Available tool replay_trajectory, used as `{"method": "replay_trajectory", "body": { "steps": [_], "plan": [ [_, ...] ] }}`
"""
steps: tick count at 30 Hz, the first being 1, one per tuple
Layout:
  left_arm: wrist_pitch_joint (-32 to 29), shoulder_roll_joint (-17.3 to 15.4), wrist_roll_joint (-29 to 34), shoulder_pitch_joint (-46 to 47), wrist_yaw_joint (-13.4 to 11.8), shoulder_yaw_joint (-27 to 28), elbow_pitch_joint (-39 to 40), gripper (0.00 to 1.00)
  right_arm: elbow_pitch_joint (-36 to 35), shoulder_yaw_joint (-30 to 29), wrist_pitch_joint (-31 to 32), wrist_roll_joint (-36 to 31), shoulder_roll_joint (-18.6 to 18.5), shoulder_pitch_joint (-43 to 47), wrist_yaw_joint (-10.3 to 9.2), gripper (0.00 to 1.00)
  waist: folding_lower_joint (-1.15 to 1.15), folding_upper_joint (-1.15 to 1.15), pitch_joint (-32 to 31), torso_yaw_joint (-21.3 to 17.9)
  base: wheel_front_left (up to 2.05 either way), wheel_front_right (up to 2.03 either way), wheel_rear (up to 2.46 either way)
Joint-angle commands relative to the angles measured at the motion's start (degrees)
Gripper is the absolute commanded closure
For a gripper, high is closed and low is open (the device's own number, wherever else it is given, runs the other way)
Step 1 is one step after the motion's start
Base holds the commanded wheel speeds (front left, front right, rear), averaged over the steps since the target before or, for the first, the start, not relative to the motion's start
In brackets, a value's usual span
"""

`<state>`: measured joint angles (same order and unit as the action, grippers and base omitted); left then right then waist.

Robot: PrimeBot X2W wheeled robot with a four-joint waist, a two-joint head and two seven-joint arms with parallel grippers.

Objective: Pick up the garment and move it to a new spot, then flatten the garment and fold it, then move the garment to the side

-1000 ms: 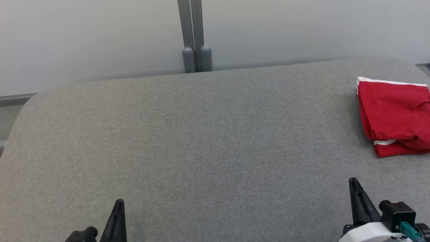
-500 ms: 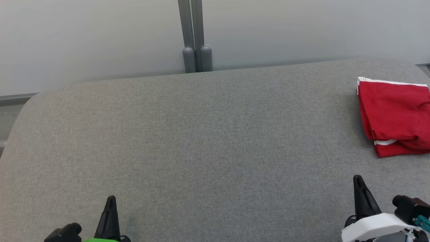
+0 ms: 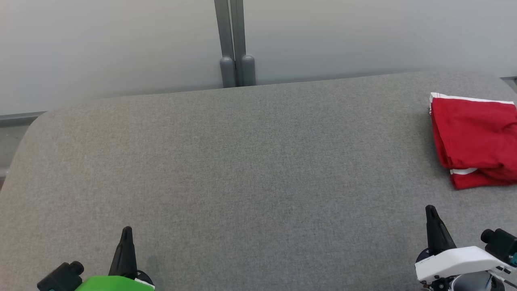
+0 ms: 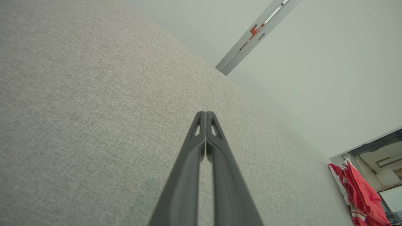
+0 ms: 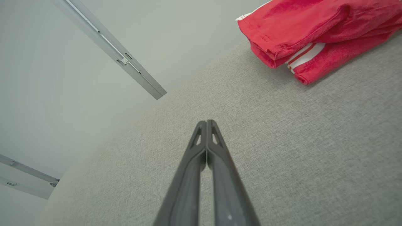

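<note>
Your folded red white-striped jersey (image 3: 474, 141) sits far right on the grey fabric table (image 3: 242, 161), looks done, so left gripper (image 4: 205, 114) and right gripper (image 5: 206, 122) idle clenched, empty.

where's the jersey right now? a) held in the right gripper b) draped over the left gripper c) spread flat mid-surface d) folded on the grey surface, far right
d: the jersey lies folded at the right edge of the grey surface, clear of the shut right gripper.
</note>
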<state>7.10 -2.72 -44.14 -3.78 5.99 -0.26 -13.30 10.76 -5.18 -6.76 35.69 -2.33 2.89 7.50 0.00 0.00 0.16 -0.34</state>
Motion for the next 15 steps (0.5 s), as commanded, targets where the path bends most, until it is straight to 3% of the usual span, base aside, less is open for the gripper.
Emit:
{"method": "replay_trajectory", "body": {
  "steps": [1, 15],
  "plan": [
    [-0.39, -0.57, -2.30, 1.74, 0.25, 0.40, 0.62, 1.00, -0.47, -0.26, 0.46, 2.35, -0.34, -1.58, 0.01, 1.00, 0.00, 0.00, 0.00, 0.01, 0.00, 0.00, 0.00],
    [-3.03, -0.69, -12.13, 3.59, 0.58, 1.56, 0.37, 1.00, 0.30, -0.51, 3.19, 13.72, -0.42, -3.21, 0.01, 1.00, 0.00, 0.00, 0.00, 0.06, 0.00, 0.00, 0.00]
  ]
}}
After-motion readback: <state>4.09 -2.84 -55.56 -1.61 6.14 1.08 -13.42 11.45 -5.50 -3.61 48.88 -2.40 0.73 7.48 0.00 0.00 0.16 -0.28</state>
